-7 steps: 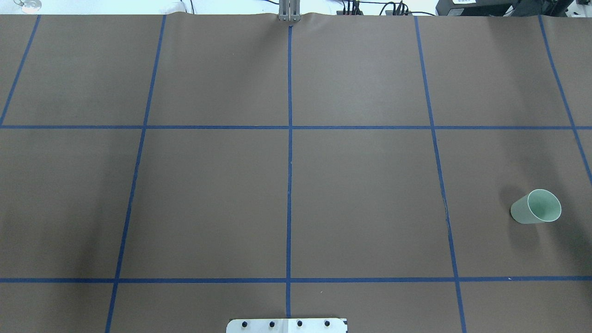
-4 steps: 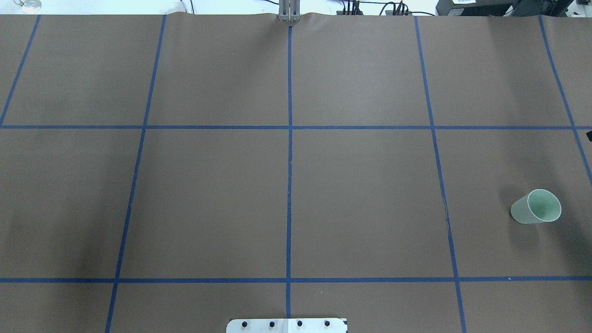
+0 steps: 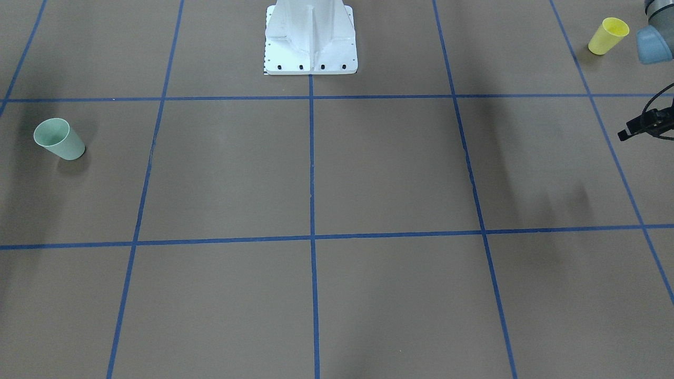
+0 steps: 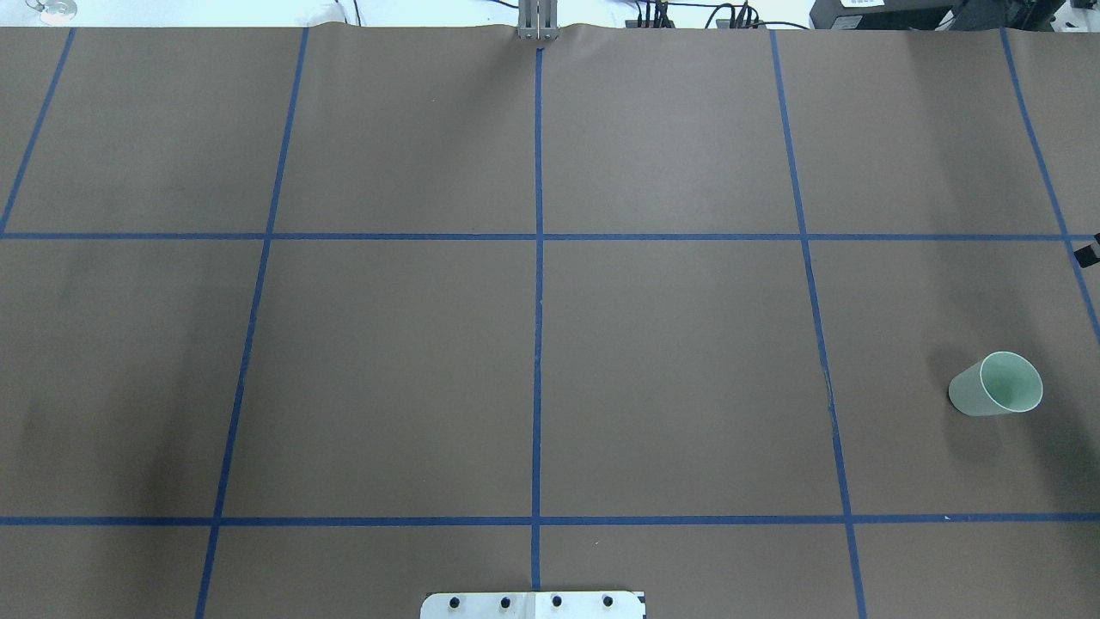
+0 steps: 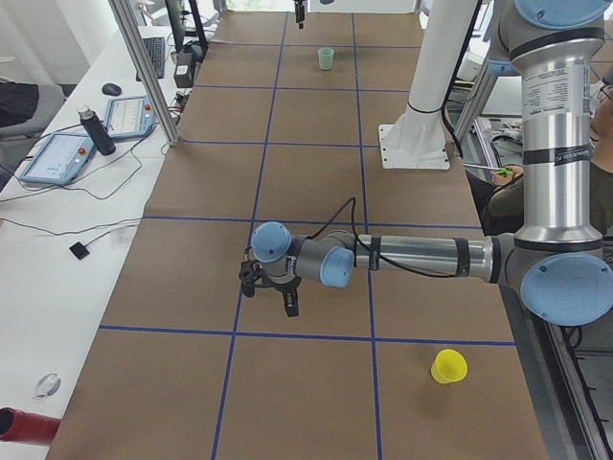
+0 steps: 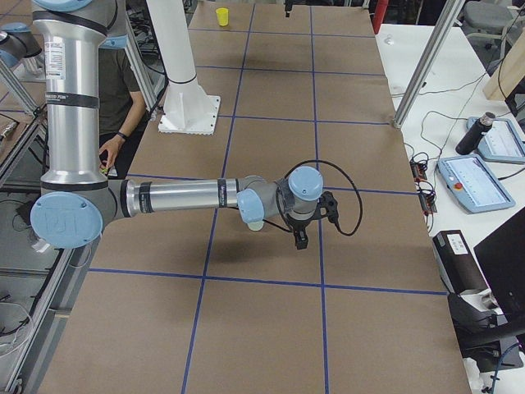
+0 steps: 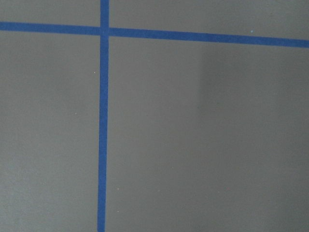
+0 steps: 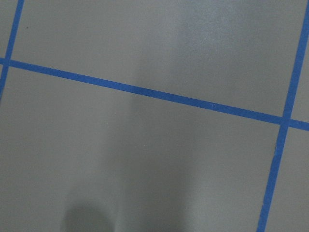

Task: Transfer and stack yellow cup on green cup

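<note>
The yellow cup [image 3: 608, 36] stands rim up near the robot's side at the table's left end, and also shows in the exterior left view [image 5: 448, 366]. It is out of the overhead view. The green cup [image 4: 997, 384] stands rim up at the table's right end, also in the front view [image 3: 59, 139]. My left gripper [image 5: 273, 295] hangs above bare table, well apart from the yellow cup. My right gripper [image 6: 299, 238] hangs just beside the green cup [image 6: 256, 223], whose body the arm partly hides. Both grippers are open. Both wrist views show only table.
Brown paper with a blue tape grid [image 4: 538, 344] covers the table. The robot's white base [image 3: 310, 37] stands at the middle of the robot's side. An aluminium post [image 6: 422, 66] and tablets [image 6: 476, 180] stand off the far edge.
A small black tip of the right gripper has come in at the overhead view's right edge. The green cup has not moved.
</note>
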Motion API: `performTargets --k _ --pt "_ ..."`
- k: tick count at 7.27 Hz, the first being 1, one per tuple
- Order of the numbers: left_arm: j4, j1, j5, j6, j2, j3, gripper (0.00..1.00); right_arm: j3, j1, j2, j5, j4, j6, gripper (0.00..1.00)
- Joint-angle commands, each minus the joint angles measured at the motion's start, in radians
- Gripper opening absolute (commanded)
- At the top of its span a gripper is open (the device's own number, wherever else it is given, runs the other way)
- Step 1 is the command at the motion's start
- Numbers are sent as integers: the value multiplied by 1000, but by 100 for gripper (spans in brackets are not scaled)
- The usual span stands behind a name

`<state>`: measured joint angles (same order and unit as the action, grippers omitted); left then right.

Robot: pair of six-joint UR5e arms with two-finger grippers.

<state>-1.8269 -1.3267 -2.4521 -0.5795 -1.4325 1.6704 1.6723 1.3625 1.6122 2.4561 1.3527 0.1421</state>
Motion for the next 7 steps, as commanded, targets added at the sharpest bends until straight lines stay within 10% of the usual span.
performTargets --k 1,3,7 --pt "-183 26 38 -436 56 -1 100 -5 -22 0 1 -1 11 100" --pt "-450 32 139 -530 220 -8 100 -5 -40 0 -3 -3 10 100" --pt "-436 208 431 -782 222 -9 100 -5 -54 -5 -17 -3 8 100"
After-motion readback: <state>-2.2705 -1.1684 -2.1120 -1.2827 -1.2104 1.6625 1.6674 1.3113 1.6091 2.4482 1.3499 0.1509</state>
